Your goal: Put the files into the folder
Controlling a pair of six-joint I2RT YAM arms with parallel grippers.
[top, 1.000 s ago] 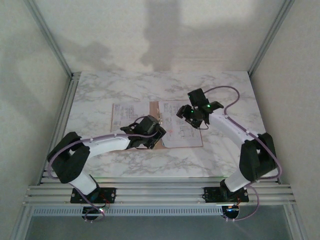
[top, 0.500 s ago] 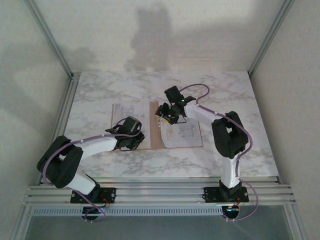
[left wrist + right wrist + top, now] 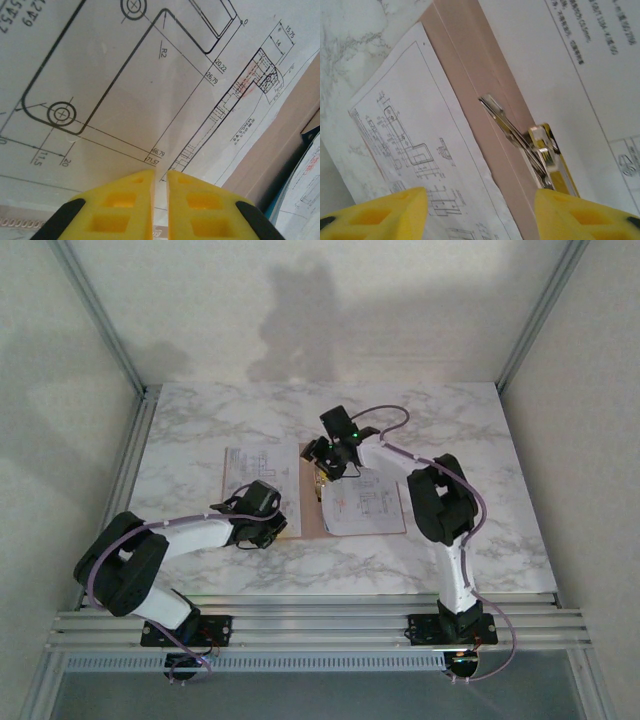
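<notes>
The folder [image 3: 311,492] lies open on the marble table, its pinkish-brown card showing as a strip between two white sheets. The files are those printed sheets: one on the left flap [image 3: 248,466], one on the right [image 3: 366,506]. My left gripper [image 3: 263,527] rests on the left sheet's near right corner. In the left wrist view its yellow fingertips [image 3: 160,174] stand almost together over the drawing [image 3: 115,75], a thin slit between them. My right gripper [image 3: 326,456] hangs open over the folder's spine [image 3: 485,100], its fingers [image 3: 480,195] either side of a metal clip [image 3: 520,135].
The marble table [image 3: 200,420] stretches beyond the folder on all sides, with grey walls and aluminium posts around it. The right arm's elbow [image 3: 440,500] stands over the table right of the folder. Rails run along the near edge [image 3: 320,625].
My right gripper has swung left from over the right sheet to the folder's spine. My left gripper has pulled back left onto the left sheet and closed its fingers.
</notes>
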